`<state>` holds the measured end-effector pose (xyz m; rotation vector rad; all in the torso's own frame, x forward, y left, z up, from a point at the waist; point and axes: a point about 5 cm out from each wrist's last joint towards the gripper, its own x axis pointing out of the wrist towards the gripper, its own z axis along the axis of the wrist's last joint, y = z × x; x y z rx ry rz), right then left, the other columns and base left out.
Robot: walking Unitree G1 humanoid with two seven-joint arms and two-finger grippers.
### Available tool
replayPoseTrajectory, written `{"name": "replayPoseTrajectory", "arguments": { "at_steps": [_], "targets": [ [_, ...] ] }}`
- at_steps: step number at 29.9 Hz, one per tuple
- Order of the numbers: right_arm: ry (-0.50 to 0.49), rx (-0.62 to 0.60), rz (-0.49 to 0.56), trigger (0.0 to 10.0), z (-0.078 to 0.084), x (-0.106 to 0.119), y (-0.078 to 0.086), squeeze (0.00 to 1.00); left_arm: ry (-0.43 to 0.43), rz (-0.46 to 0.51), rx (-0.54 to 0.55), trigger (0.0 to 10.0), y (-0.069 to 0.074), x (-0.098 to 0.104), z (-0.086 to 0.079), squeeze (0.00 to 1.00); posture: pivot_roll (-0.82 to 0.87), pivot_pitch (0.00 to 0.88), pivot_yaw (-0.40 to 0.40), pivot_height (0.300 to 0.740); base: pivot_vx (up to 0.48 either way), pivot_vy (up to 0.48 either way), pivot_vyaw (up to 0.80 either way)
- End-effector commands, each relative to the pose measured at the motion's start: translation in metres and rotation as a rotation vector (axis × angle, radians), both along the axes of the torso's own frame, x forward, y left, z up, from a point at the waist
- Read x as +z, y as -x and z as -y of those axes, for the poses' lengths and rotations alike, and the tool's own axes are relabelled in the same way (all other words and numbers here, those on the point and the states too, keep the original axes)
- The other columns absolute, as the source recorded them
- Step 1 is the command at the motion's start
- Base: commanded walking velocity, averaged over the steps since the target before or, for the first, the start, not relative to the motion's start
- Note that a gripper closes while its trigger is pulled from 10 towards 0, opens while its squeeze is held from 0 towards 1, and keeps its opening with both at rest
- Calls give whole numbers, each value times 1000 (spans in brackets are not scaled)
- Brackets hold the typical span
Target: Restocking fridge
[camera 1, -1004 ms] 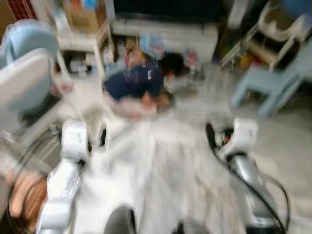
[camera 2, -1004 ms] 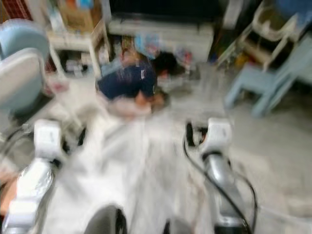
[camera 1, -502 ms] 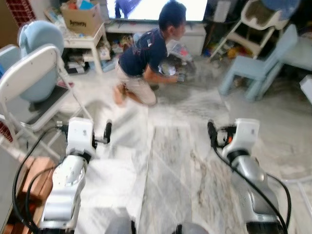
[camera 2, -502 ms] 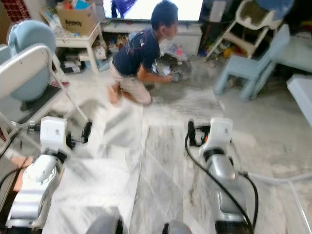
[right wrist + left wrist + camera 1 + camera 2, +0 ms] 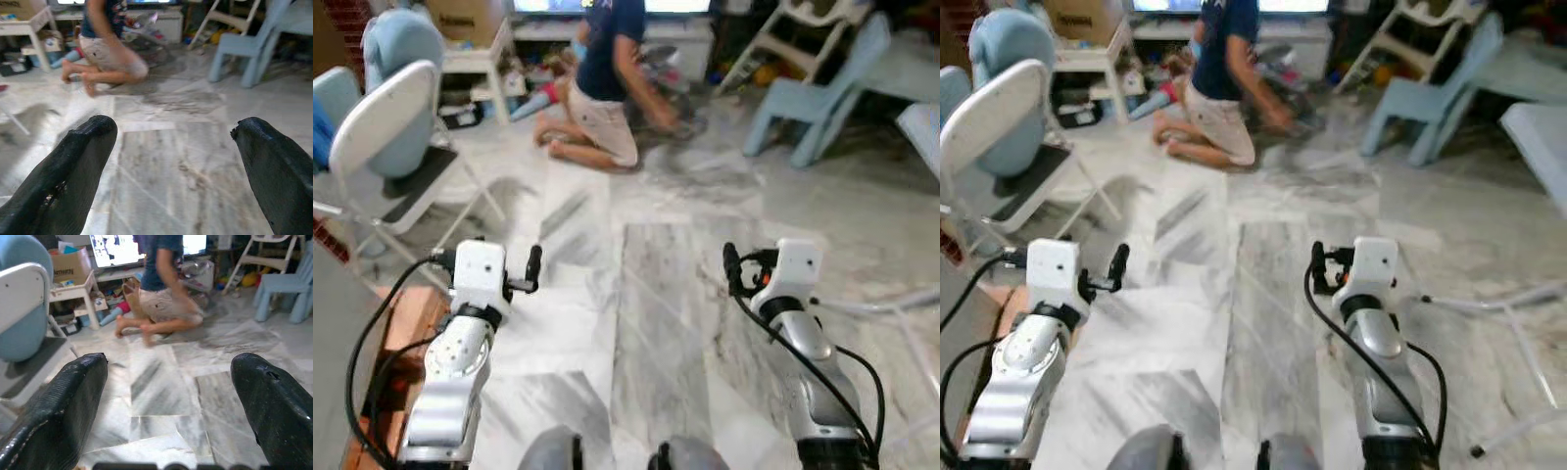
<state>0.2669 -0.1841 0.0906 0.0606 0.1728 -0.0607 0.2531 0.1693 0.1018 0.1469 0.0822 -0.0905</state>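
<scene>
**Both arms raised over a marble floor, nothing held**

The left gripper (image 5: 166, 406) is held out in front of the robot with its two black fingers spread wide apart and nothing between them. The right gripper (image 5: 171, 171) is also forward, its fingers wide apart and empty. Both hang above a grey-veined marble floor (image 5: 656, 323).

Ahead, a person (image 5: 607, 78) in a dark blue top and light shorts kneels on the floor, facing right and reaching toward clutter by a low white TV stand (image 5: 675, 34). To the robot's left stands a white folding chair (image 5: 386, 147), with a pale blue rounded seat (image 5: 401, 49) behind it and a small white side table (image 5: 475, 59) carrying a cardboard box (image 5: 68, 264). To the right is a light blue plastic chair (image 5: 813, 93) and a white high chair (image 5: 783, 29)

No fridge or groceries can be made out anywhere in these views
</scene>
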Motion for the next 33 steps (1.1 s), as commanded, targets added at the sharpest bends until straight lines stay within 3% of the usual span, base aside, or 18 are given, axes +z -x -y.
{"name": "replayPoseTrajectory", "arguments": {
  "at_steps": [1,15,19,23,24,33],
  "targets": [
    [-15,33,15,10000,-8,3,-3,0,-10,-3,27,10000,3,-1,-6,0,-16,27,-34,740,-345,337,0],
    [-27,77,23,10000,-9,4,-1,0,35,-1,73,10000,6,-3,-13,0,-11,23,-44,740,-340,342,0],
    [16,131,139,10000,-12,15,3,0,33,12,100,10000,7,-3,-17,0,-11,25,-44,740,-337,345,0],
    [152,169,227,10000,-14,23,6,0,18,36,120,10000,8,-3,-20,0,-11,22,-41,740,-308,371,0],
    [159,193,289,10000,-18,26,8,0,37,39,144,10000,8,-5,-23,0,-13,22,-39,740,-277,394,0],
    [186,182,293,10000,-21,13,8,0,4,130,124,10000,-4,9,-29,0,4,12,-27,740,-127,169,0]
  ]
}}
